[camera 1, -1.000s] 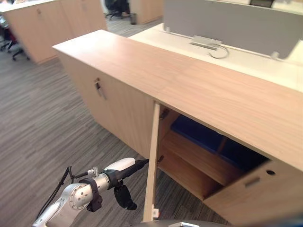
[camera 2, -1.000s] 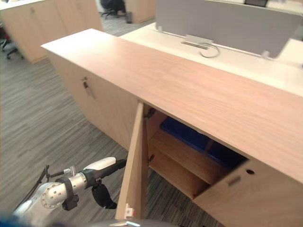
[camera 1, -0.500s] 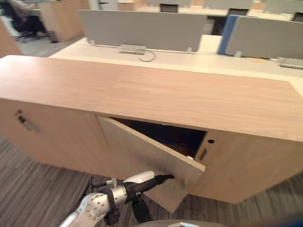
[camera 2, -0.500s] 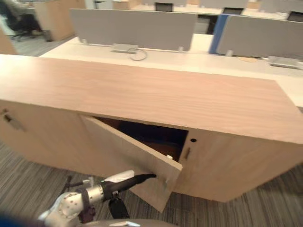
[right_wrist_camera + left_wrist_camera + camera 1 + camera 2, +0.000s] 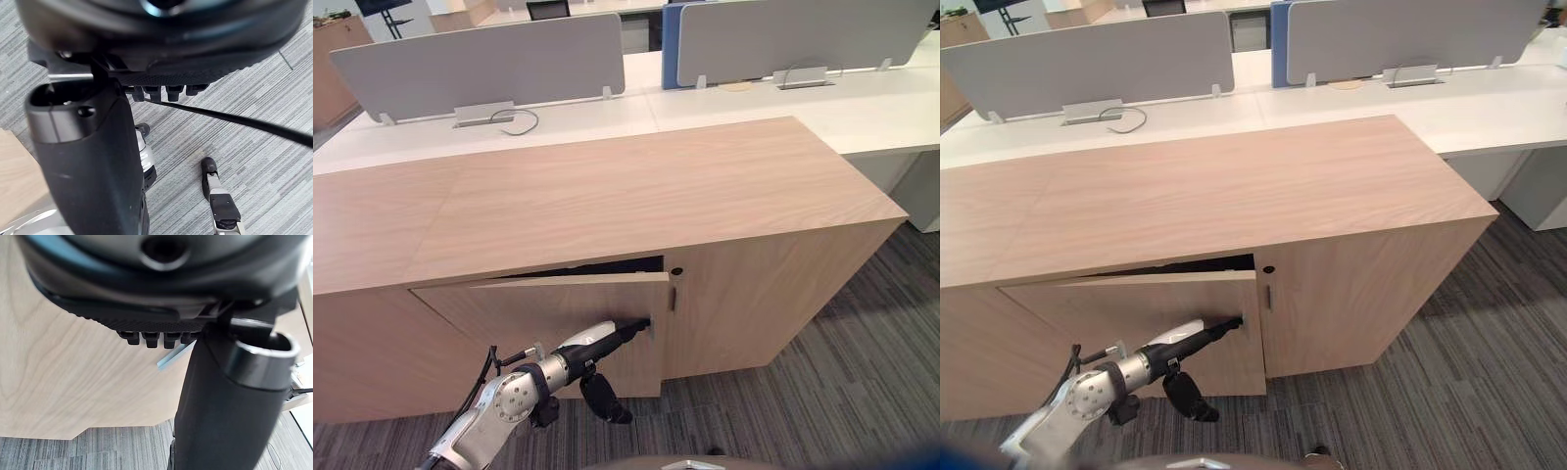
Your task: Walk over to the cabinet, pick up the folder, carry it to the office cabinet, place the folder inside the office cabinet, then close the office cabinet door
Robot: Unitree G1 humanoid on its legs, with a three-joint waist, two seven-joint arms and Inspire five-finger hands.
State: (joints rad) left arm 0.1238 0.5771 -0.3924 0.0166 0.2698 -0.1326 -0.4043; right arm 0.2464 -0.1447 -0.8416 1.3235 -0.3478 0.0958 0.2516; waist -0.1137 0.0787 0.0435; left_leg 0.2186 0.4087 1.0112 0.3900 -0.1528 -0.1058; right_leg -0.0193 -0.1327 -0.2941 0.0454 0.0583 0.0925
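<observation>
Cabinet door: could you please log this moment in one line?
phase: closing door | left hand open, fingertips on door | door ajar | right hand empty

You see a pale wood-grain cabinet [image 5: 636, 186], grey streaked carpet [image 5: 842, 392], a white bench [image 5: 881, 103] with grey screens [image 5: 480, 64], and your dark left hand [image 5: 594, 343] with its white cover.

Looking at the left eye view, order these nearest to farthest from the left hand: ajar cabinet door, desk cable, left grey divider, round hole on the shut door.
Measured from the left hand:
1. The cabinet door, touched by its fingertips.
2. The round hole, just up and right.
3. The cable, back on the white desk.
4. The grey divider, behind the cable.
</observation>
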